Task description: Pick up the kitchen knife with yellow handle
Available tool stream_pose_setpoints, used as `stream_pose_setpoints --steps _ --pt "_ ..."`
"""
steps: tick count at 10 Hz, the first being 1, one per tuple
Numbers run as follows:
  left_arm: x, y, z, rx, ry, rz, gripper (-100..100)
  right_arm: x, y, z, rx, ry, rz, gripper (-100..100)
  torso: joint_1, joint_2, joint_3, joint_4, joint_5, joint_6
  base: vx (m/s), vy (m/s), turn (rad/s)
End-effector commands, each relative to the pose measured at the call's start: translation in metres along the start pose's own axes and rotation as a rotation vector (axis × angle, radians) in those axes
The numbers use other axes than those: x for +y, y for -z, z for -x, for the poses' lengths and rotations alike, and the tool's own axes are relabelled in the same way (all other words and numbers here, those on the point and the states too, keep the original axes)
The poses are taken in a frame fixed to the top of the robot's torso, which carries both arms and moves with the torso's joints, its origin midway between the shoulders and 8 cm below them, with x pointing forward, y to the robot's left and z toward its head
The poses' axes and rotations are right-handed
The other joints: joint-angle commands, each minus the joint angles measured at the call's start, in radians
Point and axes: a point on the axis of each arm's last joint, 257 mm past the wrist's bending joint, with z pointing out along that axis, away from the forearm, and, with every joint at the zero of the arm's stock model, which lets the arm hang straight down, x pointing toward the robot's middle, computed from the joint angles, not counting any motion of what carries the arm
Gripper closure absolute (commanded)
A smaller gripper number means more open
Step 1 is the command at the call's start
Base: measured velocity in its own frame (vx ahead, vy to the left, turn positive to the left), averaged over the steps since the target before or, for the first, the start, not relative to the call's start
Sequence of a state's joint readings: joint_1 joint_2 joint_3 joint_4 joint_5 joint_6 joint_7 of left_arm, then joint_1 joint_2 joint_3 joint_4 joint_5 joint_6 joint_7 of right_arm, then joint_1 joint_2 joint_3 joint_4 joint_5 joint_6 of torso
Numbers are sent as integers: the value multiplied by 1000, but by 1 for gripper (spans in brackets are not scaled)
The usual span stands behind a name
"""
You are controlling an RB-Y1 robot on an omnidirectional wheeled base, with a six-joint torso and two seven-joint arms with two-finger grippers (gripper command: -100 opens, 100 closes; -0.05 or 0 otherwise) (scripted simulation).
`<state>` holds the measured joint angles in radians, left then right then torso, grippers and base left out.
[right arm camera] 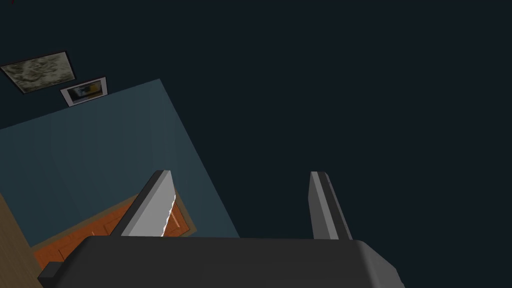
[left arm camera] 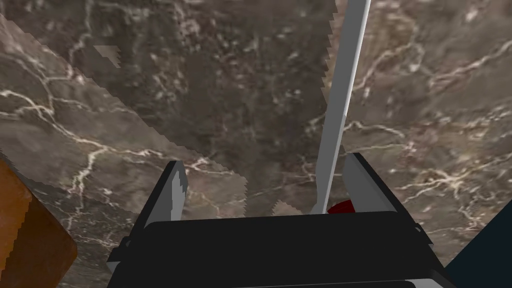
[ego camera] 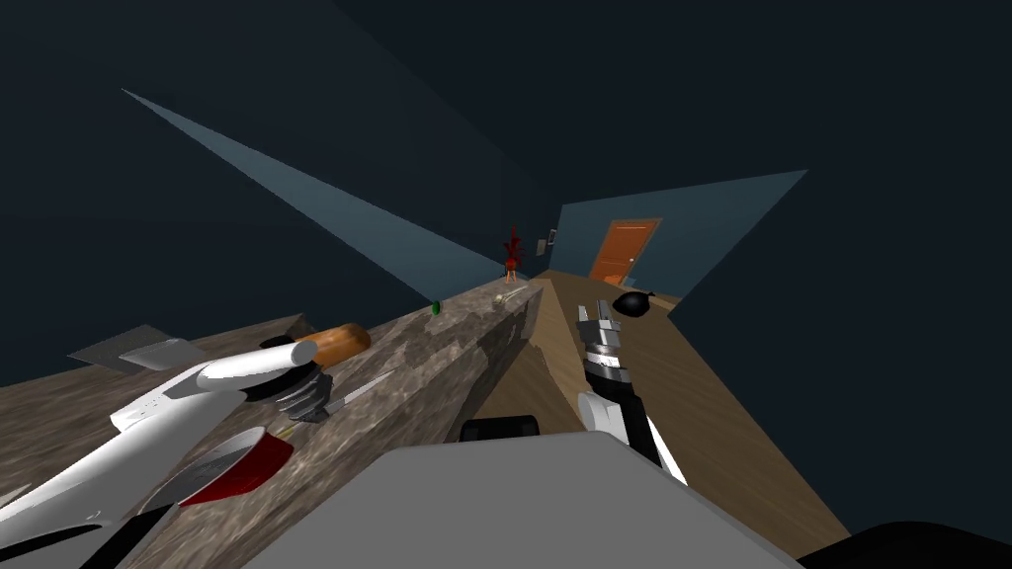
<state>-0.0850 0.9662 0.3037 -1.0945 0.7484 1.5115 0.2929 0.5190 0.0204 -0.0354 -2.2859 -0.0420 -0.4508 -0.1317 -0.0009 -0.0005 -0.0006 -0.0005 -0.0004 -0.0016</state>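
– On the dark, white-veined marble countertop (ego camera: 445,336), where does the knife lie?

– The long grey-bladed kitchen knife (left arm camera: 340,100) lies flat on the stone, just past a red round bowl (ego camera: 252,464) and near a brown wooden cylinder (ego camera: 341,343). Its blade runs out away from the left gripper (left arm camera: 264,161).

– And the handle?

– Hidden under the gripper's dark body. I cannot tell its colour. A sliver of red shows by the blade's base, and I cannot say what it belongs to.

– How do the left fingers stand?

– Apart, pointing down at the counter with the blade's root between them. The blade sits off-centre, nearly against one finger and well clear of the other. Nothing is clamped.

– Why come at it like that?

– I judge the arm hangs low over the handle end so the blades can straddle the knife across its width. A thin thing lying flat leaves little else to pinch.

– Any risk?

– Closing off-centre, the near finger would likely push the knife sideways before both pads bite, and it might twist. Sliding across to centre it first looks wiser.

– The right gripper (ego camera: 596,314)?

– Idle, out beside the counter over the wooden floor (ego camera: 712,395), fingers spread, holding nothing.
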Motion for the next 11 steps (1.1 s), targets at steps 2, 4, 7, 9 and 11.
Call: stream_pose_setpoints --steps 2,4,7,9,11 --pt "-11 -4 2 -11 -29 -11 -100 0 0 0 0 0 0 0 2 1 1 0 1 0 17 -26 81" --pt "-7 -10 6 -6 -24 20 -100 0 0 0 0 0 0 0 -1 -1 0 0 0 0 28 -52 77" --pt "-20 -9 -1 -3 -72 9 -100 0 0 0 0 0 0 0 -1 -1 -1 0 0 0 32 -52 104" --pt "-29 -10 -1 -17 -105 -3 -100 0 0 0 0 0 0 0 2 1 1 0 1 0 8 -25 95" --pt "-24 -14 -2 -5 -107 25 -100 0 0 0 0 0 0 0 -1 0 0 0 0 0 23 -56 66"
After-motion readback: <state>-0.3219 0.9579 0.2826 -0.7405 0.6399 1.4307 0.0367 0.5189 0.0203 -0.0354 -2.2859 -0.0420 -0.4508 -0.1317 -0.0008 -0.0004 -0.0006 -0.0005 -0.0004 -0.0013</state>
